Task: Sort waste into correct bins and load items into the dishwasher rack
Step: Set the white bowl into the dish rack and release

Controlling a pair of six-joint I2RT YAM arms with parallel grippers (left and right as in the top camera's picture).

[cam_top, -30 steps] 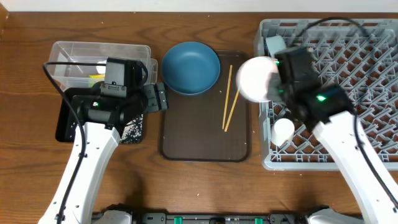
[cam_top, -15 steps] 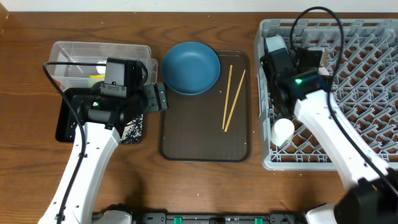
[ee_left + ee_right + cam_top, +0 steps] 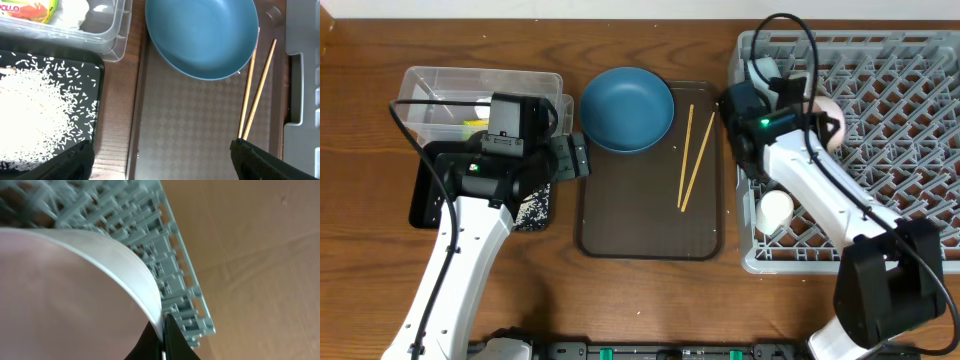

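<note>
My right gripper is shut on the rim of the white bowl and holds it tilted over the dishwasher rack. In the right wrist view the fingertips pinch the bowl's edge above the rack's pegs. A small white cup lies in the rack's front left. A light blue bowl shows at its back left corner. My left gripper hangs open and empty over the brown tray's left edge. On that tray sit the dark blue bowl and two chopsticks.
The clear tub at back left holds the yellow wrapper and white napkin. The black tray in front of it carries loose rice. The brown serving tray lies between the bins and the rack.
My right arm has swung the white bowl from the rack's left edge further in over the pegs and turned it on its side. The left arm has not moved.
</note>
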